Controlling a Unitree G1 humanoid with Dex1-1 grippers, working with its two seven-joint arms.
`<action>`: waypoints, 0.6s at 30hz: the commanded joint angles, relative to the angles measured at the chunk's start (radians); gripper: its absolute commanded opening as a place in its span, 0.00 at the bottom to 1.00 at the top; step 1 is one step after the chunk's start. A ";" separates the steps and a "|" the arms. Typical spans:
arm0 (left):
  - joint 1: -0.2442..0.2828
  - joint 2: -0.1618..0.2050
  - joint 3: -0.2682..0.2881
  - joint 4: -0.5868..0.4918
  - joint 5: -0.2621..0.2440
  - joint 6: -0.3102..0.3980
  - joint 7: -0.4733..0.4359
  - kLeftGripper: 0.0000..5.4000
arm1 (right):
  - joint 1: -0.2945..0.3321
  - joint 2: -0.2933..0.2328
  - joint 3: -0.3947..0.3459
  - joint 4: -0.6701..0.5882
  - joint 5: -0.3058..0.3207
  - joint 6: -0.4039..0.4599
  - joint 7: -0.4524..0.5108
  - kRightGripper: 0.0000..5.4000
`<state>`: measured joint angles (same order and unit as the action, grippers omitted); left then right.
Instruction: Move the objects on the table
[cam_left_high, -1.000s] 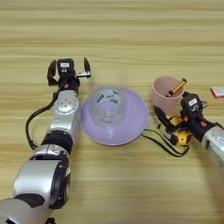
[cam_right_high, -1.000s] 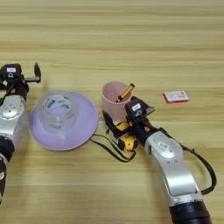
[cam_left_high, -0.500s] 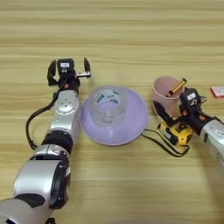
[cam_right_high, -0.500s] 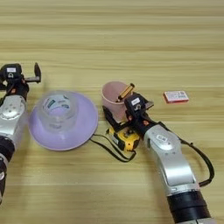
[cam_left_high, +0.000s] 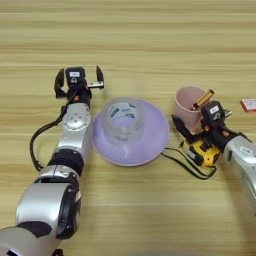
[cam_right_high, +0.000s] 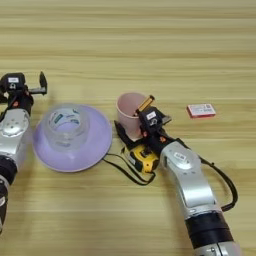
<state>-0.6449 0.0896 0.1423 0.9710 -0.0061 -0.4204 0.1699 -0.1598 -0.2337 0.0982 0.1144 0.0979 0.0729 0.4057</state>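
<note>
A wide clear tape roll (cam_left_high: 122, 121) stands in the middle of a purple plate (cam_left_high: 156, 142). To its right is a pink cup (cam_left_high: 186, 106) with an orange-brown pen (cam_left_high: 202, 99) leaning out of it. Just in front of the cup lies a yellow-and-black tape measure (cam_left_high: 202, 151), its black cord looping toward the plate. My right gripper (cam_left_high: 201, 122) is open, low over the tape measure and close against the cup's front right side. One of its fingers (cam_left_high: 181, 129) lies along the cup's base. My left gripper (cam_left_high: 79, 82) is open and holds nothing, left of the plate.
A small red box (cam_right_high: 201, 110) lies on the table (cam_left_high: 130, 40) to the right of the cup. My left arm stretches along the plate's left side, its black cable curling out beside it.
My right gripper has shifted a little up from the tape measure toward the cup. The left arm, plate and tape roll have not moved.
</note>
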 joint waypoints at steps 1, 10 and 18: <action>0.008 -0.007 -0.004 -0.010 0.004 0.011 0.005 1.00 | -0.012 0.004 0.002 0.018 -0.004 -0.010 0.013 0.96; 0.008 -0.008 -0.004 -0.010 0.004 0.011 0.006 1.00 | -0.017 0.014 -0.013 0.037 0.001 -0.028 0.012 0.81; 0.009 -0.011 -0.005 -0.012 0.005 0.011 0.009 1.00 | -0.007 0.005 -0.048 0.016 0.010 -0.023 0.004 0.80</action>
<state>-0.6449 0.0884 0.1417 0.9707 -0.0061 -0.4204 0.1725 -0.1709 -0.2180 0.0730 0.1464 0.1024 0.0485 0.4199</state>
